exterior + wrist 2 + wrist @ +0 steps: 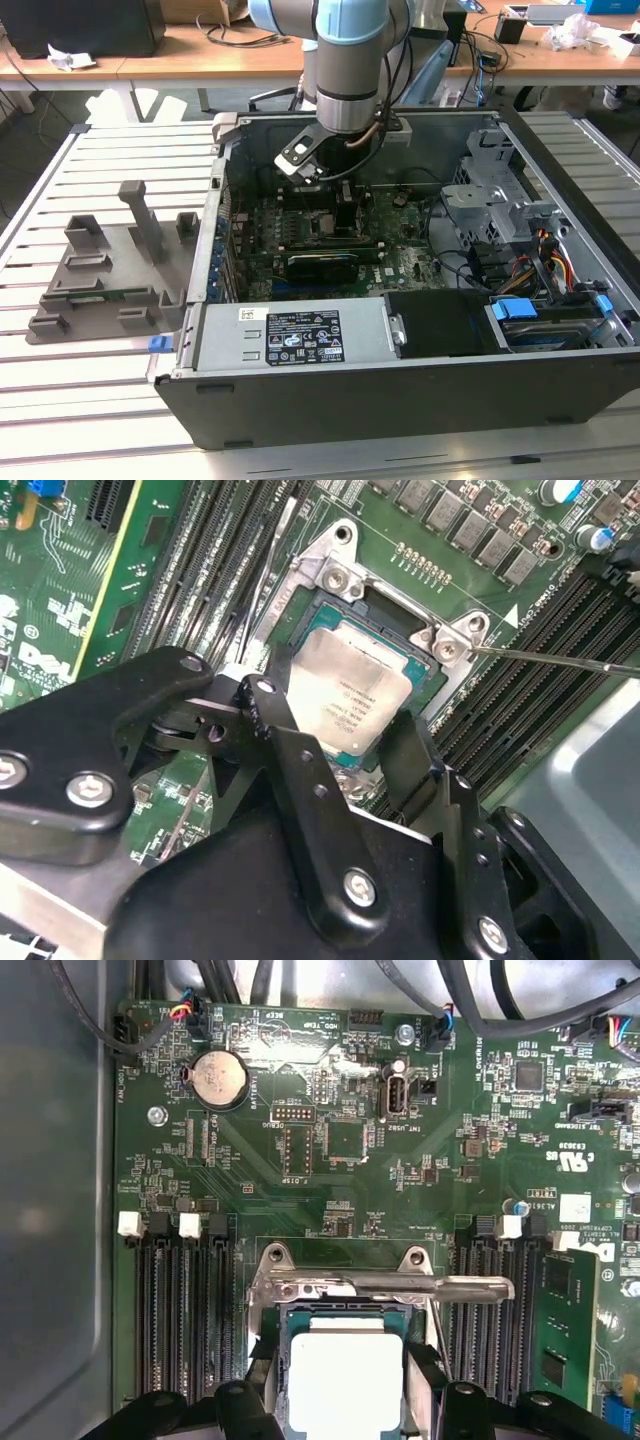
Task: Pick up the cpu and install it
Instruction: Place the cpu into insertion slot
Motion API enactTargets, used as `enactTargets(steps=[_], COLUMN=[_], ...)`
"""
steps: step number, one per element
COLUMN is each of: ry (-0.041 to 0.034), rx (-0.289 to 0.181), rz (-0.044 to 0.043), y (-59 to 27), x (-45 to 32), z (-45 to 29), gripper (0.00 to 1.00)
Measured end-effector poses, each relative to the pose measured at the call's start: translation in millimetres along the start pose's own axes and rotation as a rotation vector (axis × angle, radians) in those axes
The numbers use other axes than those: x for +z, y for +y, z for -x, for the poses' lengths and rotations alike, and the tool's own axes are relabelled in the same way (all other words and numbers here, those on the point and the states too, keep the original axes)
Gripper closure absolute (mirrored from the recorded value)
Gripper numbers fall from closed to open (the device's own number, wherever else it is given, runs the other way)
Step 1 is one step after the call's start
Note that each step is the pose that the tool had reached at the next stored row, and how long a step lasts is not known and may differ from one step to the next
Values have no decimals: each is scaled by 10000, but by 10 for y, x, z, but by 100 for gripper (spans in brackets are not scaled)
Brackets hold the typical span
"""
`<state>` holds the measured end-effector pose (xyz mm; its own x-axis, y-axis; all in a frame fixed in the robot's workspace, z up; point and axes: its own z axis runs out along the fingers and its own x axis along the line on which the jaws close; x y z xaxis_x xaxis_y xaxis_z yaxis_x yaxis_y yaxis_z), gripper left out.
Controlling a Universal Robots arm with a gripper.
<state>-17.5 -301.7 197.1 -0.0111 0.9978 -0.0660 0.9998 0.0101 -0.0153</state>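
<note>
My pincer [338, 718] hangs straight over the socket [322, 608]. It is part open around the cpu [352, 695], with a finger [272, 718] beside each of two opposite edges, so I read it as not holding the chip.

Around the socket, biggest first: the open computer case [400, 405] lies on the slatted counter [100, 430], and the arm reaches down into it. The green motherboard [330, 1160] carries the socket, and black memory slots [185, 1310] run on either side of it. The socket's metal frame [335, 575] lies outside the chip, not over its top. Last is the cpu itself, silver plate up, within the socket's outline in both wrist views. I cannot tell whether it is fully bedded or a shade above the contacts.

I judge the seating step is in hand: the chip is at its place. To my eye, the next move calls for a chip that is level and square to the socket, with no sideways drag and no pressing.
</note>
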Motion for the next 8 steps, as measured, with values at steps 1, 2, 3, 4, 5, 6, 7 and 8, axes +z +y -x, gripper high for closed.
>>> enactTargets(steps=[1, 2, 3, 4, 5, 6, 7, 8], ry=[-30, -45, -51, -61, -73, -84, -88, -89], rx=[0, 1, 1, 3, 2, 2, 2, 1], rz=[-1, -1, 0, 1, -1, -1, -1, -1], y=[-1, -1, -2, -3, -3, -4, -3, -3], x=[-12, -46, -100, -140, -173, -218, -243, -255], z=[0, -1, -1, -2, -5, -10, -12, -11], gripper=[38, 38, 38, 38, 38, 40, 40, 46])
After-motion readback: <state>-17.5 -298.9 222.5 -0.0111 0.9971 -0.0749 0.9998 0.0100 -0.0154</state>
